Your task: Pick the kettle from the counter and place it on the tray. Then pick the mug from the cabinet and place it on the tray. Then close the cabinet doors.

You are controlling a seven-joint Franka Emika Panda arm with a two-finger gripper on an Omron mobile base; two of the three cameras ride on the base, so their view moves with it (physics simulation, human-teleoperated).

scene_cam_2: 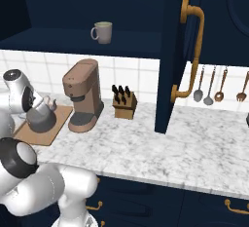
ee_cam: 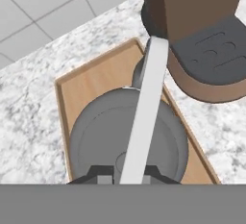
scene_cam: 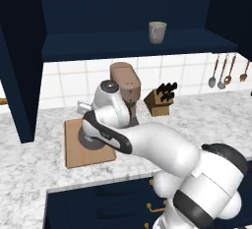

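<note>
Hand view is looking straight down on the kettle [ee_cam: 127, 139], which is sitting over the tray [ee_cam: 98, 76], its pale handle [ee_cam: 146, 107] running up the middle of the picture between the two dark tips of the gripper [ee_cam: 129, 174]. The jaws are standing nearly shut on that thin handle, so the gripper is holding the kettle by it; a top grip like this is probably letting the body hang level for setting down. Whether the base is already resting on the wood I cannot tell. In the right base view the kettle [scene_cam_2: 41, 118] is sitting at the tray [scene_cam_2: 48, 126], just left of the coffee machine [scene_cam_2: 83, 94]. The mug [scene_cam: 157, 32] is waiting upright on the cabinet [scene_cam: 138, 43] shelf, and a door [scene_cam_2: 182, 50] is standing open, so both later steps are looking undone. No brand, label or writing is showing on anything.
</note>
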